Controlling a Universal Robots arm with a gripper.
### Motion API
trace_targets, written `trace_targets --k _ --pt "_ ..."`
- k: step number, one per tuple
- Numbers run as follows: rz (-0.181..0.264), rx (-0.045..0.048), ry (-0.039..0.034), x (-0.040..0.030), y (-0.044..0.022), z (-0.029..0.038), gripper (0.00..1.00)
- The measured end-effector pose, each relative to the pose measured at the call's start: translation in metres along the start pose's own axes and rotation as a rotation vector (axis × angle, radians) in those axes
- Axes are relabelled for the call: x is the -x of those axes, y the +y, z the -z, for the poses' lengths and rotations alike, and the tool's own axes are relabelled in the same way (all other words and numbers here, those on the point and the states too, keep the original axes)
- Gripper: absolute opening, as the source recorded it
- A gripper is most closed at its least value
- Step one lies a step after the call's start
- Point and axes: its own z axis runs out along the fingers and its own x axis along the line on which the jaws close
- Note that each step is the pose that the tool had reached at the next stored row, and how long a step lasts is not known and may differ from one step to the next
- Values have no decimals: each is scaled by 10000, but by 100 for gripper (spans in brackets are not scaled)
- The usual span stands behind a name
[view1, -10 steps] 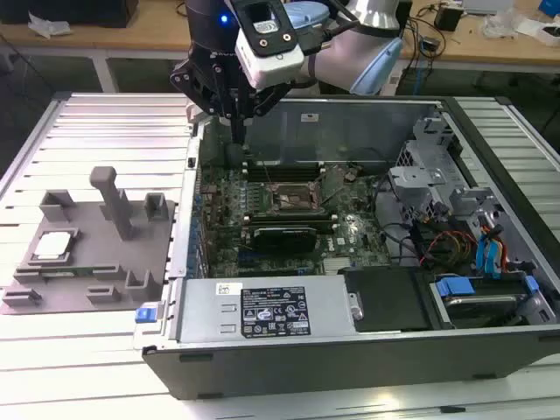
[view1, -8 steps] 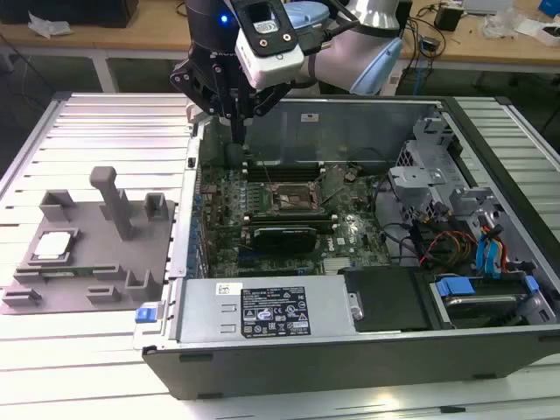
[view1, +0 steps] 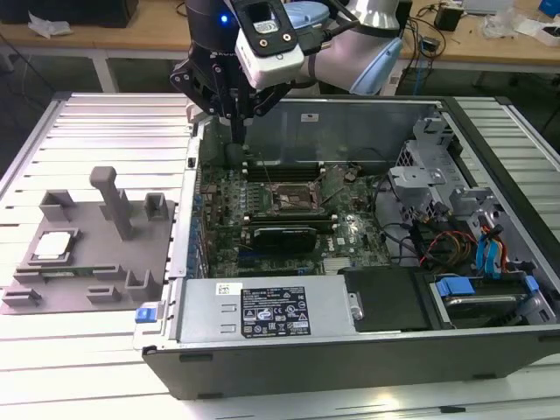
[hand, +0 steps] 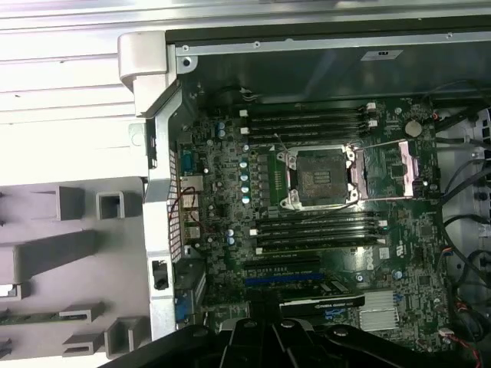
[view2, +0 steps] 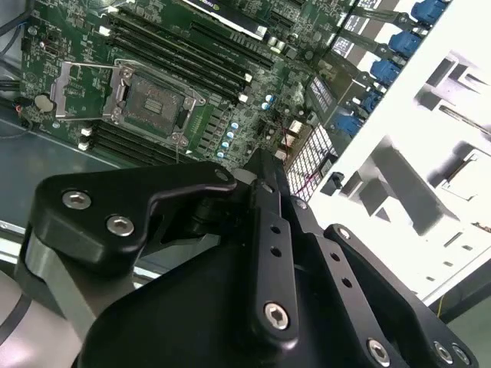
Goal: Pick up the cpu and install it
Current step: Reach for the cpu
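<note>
Now, far left: the cpu (view1: 52, 246), a small pale square chip, lies flat in the left part of a grey fixture tray (view1: 131, 262) with posts. The tray rests on a slatted metal desk (view1: 96, 131).
Task state: the chip is not yet picked up and is well apart from the tool.
Left of centre: the tool (view1: 238, 131) hangs over the back corner of the computer case (view1: 289, 306), on the exterior view's left, pointing down. Its fingers look pressed together, with nothing between them.
Centre: the case lies open. On its motherboard (view1: 262, 229) the socket (view1: 293, 198) has its metal frame lifted and looks empty.
Right: a metal drive cage (view1: 429, 175) and loose cables (view1: 437, 241) fill that end of the case.
Risk, grasp: fingers closed like this would press on the chip rather than straddle it. A thin, flat chip also gives little edge to grip and may slip.
Risk, travel: the case wall stands between tray and socket, so a low carry could strike it.
Risk, seating: a tilted or wrongly turned chip could damage the exposed socket contacts.
</note>
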Motion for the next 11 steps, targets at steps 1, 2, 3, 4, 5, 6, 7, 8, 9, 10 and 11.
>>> trace_targets --k 1,2,3,4,5,6,7,8,9,10,11 --pt "-2 0 0 -13 -1 1 11" --pt "-2 -1 0 -24 -2 1 11" --pt "-2 -1 1 -36 -3 1 11" --pt "-2 0 0 -53 -4 2 11" --pt "-2 -1 0 -67 -5 2 11" --pt "-2 0 -1 -93 -7 3 11" --pt "-1 0 -1 -109 -8 3 11" --pt "-1 0 -1 -123 -9 3 11" --pt "-1 0 -2 -144 -11 4 11" --pt "-1 0 -3 -162 -12 4 11" --pt "-2 0 -4 -198 -15 5 11"
